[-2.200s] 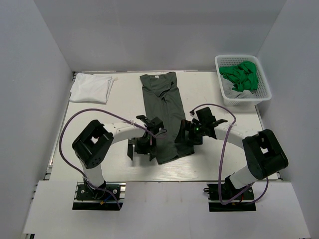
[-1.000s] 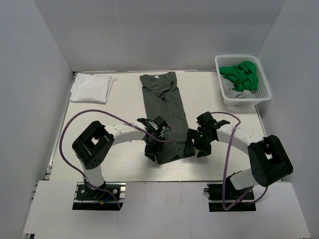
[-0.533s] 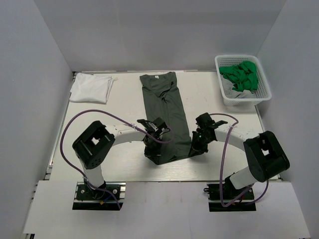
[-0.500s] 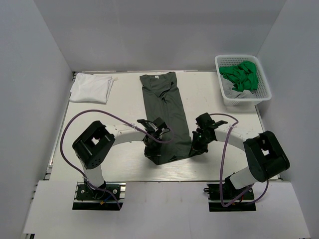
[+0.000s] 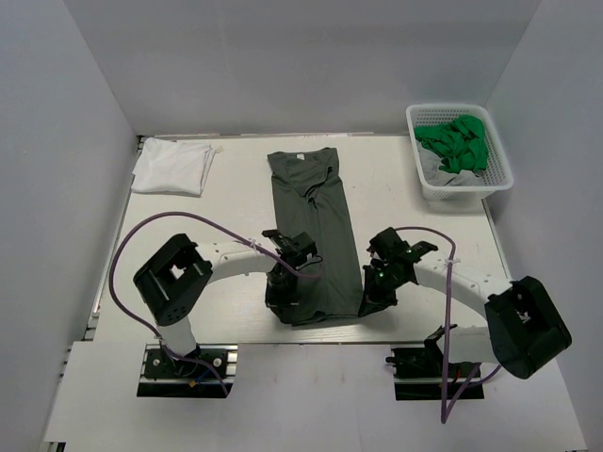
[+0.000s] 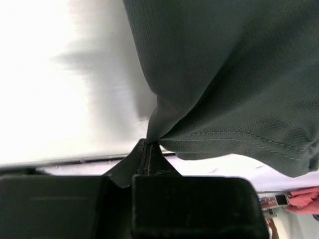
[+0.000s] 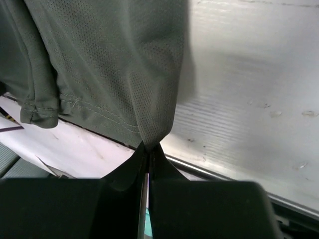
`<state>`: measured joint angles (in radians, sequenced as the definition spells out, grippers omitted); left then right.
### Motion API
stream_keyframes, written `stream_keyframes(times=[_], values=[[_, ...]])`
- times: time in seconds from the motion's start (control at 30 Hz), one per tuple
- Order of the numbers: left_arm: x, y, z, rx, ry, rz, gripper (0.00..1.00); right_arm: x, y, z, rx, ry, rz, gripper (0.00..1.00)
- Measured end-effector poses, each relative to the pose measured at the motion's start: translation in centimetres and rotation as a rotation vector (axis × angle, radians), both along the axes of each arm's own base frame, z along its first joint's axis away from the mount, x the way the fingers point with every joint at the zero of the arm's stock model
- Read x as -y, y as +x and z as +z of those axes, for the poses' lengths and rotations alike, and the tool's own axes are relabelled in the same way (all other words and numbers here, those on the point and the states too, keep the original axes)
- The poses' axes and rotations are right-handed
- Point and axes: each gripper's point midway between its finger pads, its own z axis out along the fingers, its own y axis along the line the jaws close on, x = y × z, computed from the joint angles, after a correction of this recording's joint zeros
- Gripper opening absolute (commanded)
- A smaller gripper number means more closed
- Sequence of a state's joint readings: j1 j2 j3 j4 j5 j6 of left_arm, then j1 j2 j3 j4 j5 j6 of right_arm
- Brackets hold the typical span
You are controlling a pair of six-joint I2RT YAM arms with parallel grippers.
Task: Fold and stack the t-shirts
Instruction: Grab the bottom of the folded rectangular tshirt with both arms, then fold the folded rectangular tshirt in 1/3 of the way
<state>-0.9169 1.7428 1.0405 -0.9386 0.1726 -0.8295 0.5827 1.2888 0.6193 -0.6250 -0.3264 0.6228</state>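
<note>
Currently, a dark olive-grey t-shirt (image 5: 314, 235) is laid lengthwise down the middle of the table (image 5: 415, 217) as a long narrow strip, with its neck at the far end and its hem at the near edge. Both near corners of the hem are pinched: the left gripper (image 6: 148, 145) is closed tight on the left corner and the right gripper (image 7: 148, 147) on the right corner, with only a small tuck of cloth caught between each pair of jaws. A white t-shirt (image 5: 172, 167) is seen folded at the far left, well apart, and a basket (image 5: 499, 174) of green cloth (image 5: 455, 141) is seen at the far right. Both bites are judged shallow, so the fabric could be pulled free by a quick lift. The fold could be skewed if the corners are raised unevenly, and a lower layer could be left behind.
</note>
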Motion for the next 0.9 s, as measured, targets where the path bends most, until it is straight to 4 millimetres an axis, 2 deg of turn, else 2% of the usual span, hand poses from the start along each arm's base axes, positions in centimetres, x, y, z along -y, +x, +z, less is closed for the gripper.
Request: stream_keyframes(times=[0.1,0.17,0.43,0.67,0.9], values=[[0.3,0.9,1.4,0.036,0.026,0.007,0.00,-0.2,0.1,0.7,-0.004,-0.010,0.011,0.00],[1.0,2.3,2.6,0.085,0.023,0.013,0.00,-0.7,1.1,1.7,0.021,-0.011,0.011,0.00],[2.3,7.3,6.6,0.241,0.052,0.051,0.00,-3.1,7.6,6.0,0.168,-0.032,-0.006,0.00],[0.8,11.8,8.1,0.335,0.152,0.109,0.00,-4.2,12.4,7.2,0.221,-0.106,0.005,0.00],[1.7,18.1,9.2,0.425,0.125,0.174,0.00,-5.4,17.3,9.4,0.311,-0.117,-0.013,0.00]])
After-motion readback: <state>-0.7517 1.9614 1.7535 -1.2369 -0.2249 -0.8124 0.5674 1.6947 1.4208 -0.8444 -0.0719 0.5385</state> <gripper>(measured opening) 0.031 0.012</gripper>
